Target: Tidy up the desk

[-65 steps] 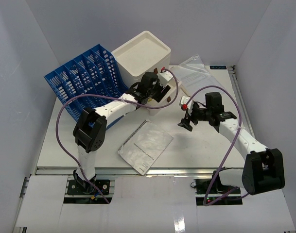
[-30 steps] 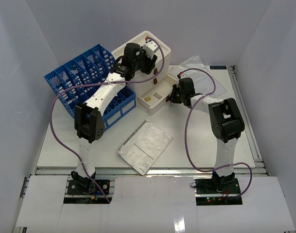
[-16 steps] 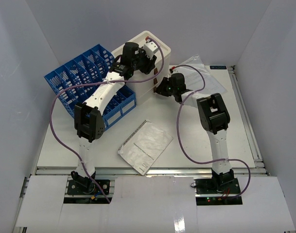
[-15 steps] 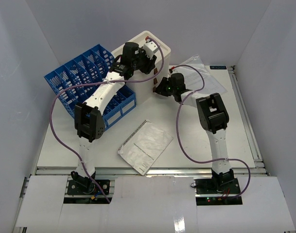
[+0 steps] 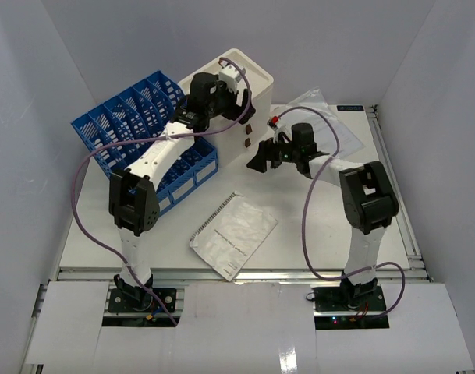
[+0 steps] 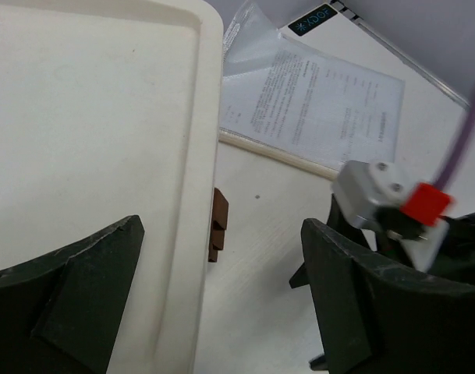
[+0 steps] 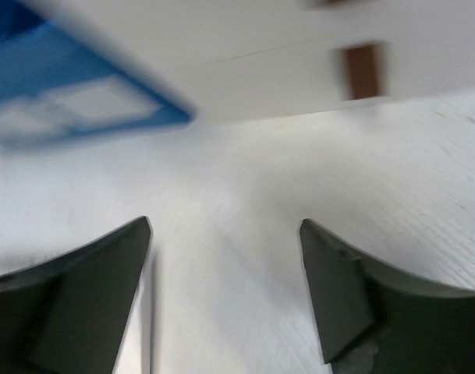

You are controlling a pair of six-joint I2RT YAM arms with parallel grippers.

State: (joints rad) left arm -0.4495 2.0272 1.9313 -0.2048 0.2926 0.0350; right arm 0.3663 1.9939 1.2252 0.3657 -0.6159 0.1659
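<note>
The desk [image 5: 323, 226] is the wide white tabletop. A white drawer box [image 5: 221, 89] stands at the back, its drawers shut, with brown handles [image 5: 246, 135] on its front. My left gripper [image 5: 225, 101] is open and empty over the box's top near its right edge; the left wrist view shows the box top [image 6: 89, 132] and one handle [image 6: 218, 226] between the fingers [image 6: 65, 304]. My right gripper [image 5: 260, 156] is open and empty, low over the desk just right of the box front. The blurred right wrist view shows the box front [image 7: 260, 39] and a handle [image 7: 362, 70].
A blue file organizer [image 5: 143, 132] stands left of the box and touches it. A paper booklet [image 5: 233, 234] lies at the front middle. A clear sleeve with a printed sheet [image 5: 315, 117] lies at the back right. A metal rail [image 5: 393, 179] edges the right side.
A second ago a drawer stood open. My right gripper pushed it shut, then drew back to the right. My left gripper stayed over the box top.
</note>
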